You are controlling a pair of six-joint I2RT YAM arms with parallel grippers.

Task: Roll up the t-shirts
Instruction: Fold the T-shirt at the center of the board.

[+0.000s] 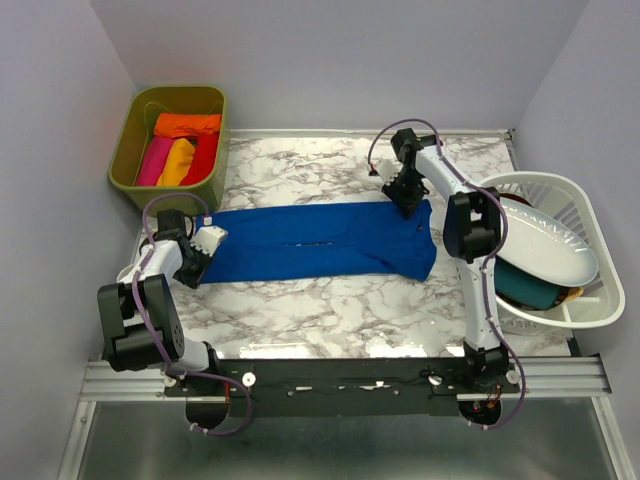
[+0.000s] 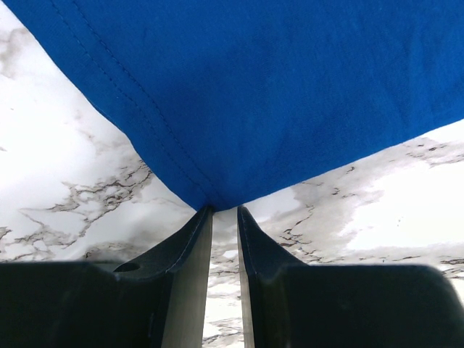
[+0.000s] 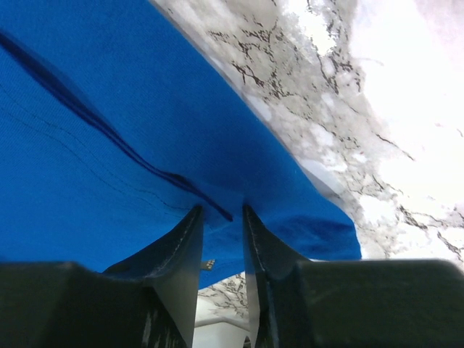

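Observation:
A royal blue t-shirt (image 1: 310, 240) lies folded into a long strip across the marble table (image 1: 330, 310). My left gripper (image 1: 207, 243) is at the strip's left end. In the left wrist view its jaws (image 2: 225, 210) stand narrow and part open at a corner of the blue cloth (image 2: 275, 87), with a gap between their tips. My right gripper (image 1: 408, 200) is at the strip's upper right end. In the right wrist view a fold of the blue cloth (image 3: 109, 167) sits between the closed-in fingers (image 3: 223, 210). Orange (image 1: 187, 124), pink (image 1: 153, 160), yellow (image 1: 178, 160) and red (image 1: 203, 158) t-shirts lie rolled in a bin.
The olive green bin (image 1: 125, 140) stands at the back left corner. A white slatted basket (image 1: 575, 200) sits off the right edge, holding a white plate (image 1: 545, 250) and a teal dish (image 1: 525, 285). Grey walls close in the back and both sides.

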